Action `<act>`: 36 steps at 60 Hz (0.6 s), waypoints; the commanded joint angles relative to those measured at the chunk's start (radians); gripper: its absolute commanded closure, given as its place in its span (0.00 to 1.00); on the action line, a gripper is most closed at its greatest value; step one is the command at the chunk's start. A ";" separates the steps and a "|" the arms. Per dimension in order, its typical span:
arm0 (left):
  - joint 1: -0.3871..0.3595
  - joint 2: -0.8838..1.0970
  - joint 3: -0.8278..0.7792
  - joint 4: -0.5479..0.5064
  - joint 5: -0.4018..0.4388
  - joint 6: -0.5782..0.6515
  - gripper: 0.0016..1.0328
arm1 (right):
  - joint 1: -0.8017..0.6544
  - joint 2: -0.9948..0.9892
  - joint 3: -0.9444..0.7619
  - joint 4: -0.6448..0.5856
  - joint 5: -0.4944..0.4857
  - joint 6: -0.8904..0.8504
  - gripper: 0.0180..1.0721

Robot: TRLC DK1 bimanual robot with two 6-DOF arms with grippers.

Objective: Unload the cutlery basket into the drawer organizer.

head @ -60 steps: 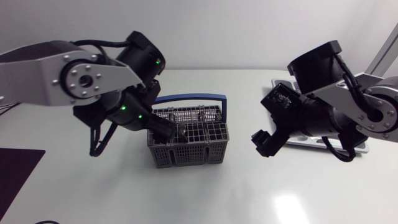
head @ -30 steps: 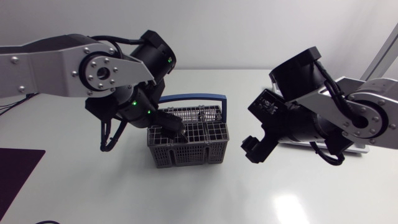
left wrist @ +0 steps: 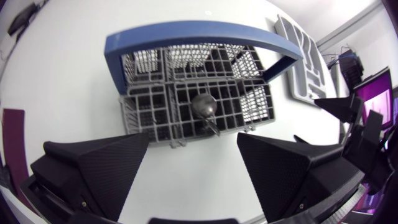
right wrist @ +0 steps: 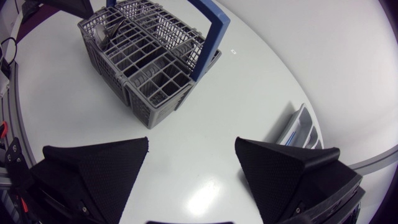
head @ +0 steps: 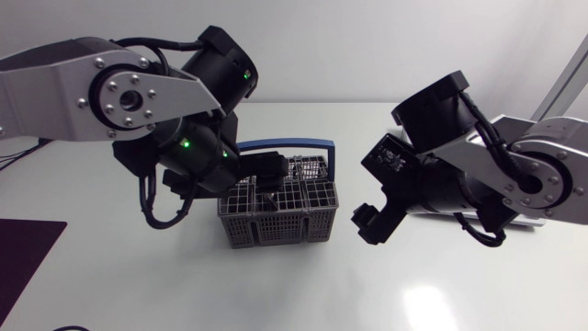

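A white table (head: 367, 285), smooth and faintly glossy, with a soft bright patch of reflected light toward its front right. A dark maroon mat (head: 26, 262) lies flat at the front left. A tiny speck (right wrist: 232, 51) marks the bare top, well apart from the mat

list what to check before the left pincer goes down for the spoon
1. Left pincer open: ok.
2. Spoon in view in the basket, ahead of the gap between the fingers: ok.
3. Basket upright: ok.
4. Right pincer open, apart from the basket: ok.
5. Organizer slots free: cannot tell, mostly hidden.
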 commanded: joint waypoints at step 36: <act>0.048 0.101 0.090 -0.130 0.223 -0.490 0.13 | 0.016 0.022 -0.061 0.038 0.007 0.036 0.05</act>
